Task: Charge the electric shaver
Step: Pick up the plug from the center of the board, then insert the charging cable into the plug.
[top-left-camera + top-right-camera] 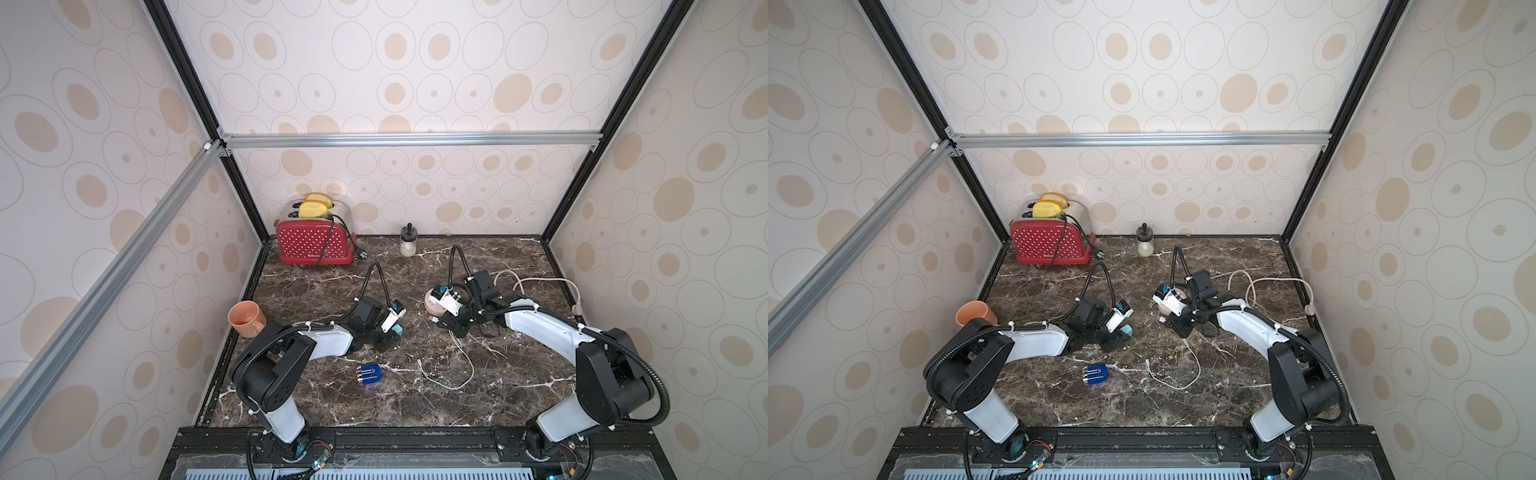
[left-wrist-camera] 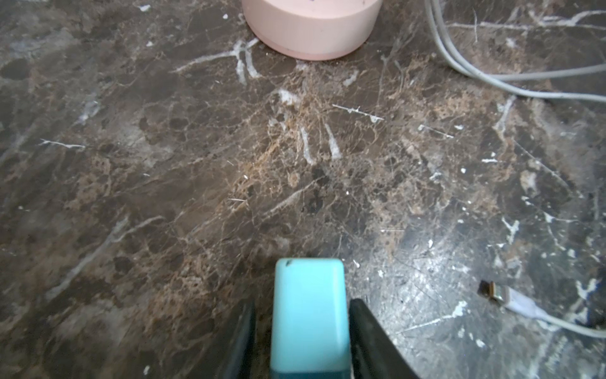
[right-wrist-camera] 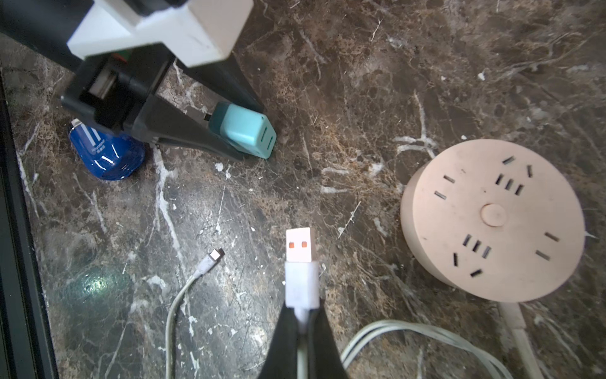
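Both top views overlook the tabletop (image 1: 415, 407) — wrist views skim it closely

Blue electric shaver (image 1: 369, 375) flat on counter (image 1: 415, 411)

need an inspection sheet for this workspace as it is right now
surface: dark marble tabletop, no spill seen
job's things: electric shaver lying loose near the front; teal adapter on the tabletop; pink power strip, sockets empty
clutter: red toaster with bread, orange mug, small jar
hands: left hand straddles the adapter, grip unclear; right hand shut on the USB plug
cables: white charging cable on the tabletop, its small end free; strip's lead loops on the tabletop
surroundings: patterned walls, aluminium frame bar
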You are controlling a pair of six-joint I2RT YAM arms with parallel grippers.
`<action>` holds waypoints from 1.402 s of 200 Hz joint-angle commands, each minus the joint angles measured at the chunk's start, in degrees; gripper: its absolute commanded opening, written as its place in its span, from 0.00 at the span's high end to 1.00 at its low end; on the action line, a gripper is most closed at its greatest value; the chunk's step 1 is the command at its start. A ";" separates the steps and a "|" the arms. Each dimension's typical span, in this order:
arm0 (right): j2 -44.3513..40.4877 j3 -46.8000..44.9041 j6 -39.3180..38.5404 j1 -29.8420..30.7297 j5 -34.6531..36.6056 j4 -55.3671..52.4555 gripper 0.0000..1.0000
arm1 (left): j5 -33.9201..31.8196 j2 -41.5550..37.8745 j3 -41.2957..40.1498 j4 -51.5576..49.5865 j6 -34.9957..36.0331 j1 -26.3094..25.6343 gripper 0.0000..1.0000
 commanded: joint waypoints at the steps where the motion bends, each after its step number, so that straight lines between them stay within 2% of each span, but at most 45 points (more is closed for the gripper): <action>1: 1.43 2.10 -1.37 -0.13 -1.82 -2.82 1.00 | -0.24 -0.27 -0.95 0.13 0.08 -0.33 0.45; 29: 1.34 1.88 -1.29 -0.19 -1.84 -2.60 1.00 | 0.22 -1.04 -1.65 -0.03 0.74 -0.29 0.45; 59: 1.66 2.11 -1.50 -0.13 -1.78 -2.77 1.00 | 1.09 -0.81 -1.47 -0.48 1.66 -0.28 0.54; 96: 1.91 2.38 -1.89 -0.12 -2.78 -3.39 1.00 | 2.19 -0.21 -0.10 -0.52 1.91 -0.30 0.74; 111: 2.49 2.86 -2.07 -0.12 -3.48 -4.31 1.00 | 3.58 -0.52 0.38 -1.27 2.72 -0.28 0.88; 137: 3.63 4.62 -2.55 -0.12 -4.83 -6.96 1.00 | 6.77 -2.59 1.19 -3.11 6.06 -0.27 0.97; 164: 4.77 7.26 -3.46 -0.03 -6.88 -10.32 1.00 | 10.59 -6.21 0.59 -1.71 11.73 1.25 0.99; 187: 5.78 9.45 -4.39 0.05 -8.09 -13.68 1.00 | 19.28 -6.93 1.79 0.01 13.66 5.45 1.00; 204: 6.66 10.91 -5.49 0.32 -8.35 -16.39 1.00 | 24.27 -6.57 3.50 -1.57 17.82 7.03 1.00; 234: 7.97 14.11 -7.40 0.98 -8.39 -21.79 1.00 | 27.96 -3.97 10.84 -14.48 28.16 7.25 1.00; 280: 8.18 15.39 -8.18 1.95 -8.41 -23.34 1.00 | 30.36 -3.79 13.53 -17.94 36.75 7.37 1.00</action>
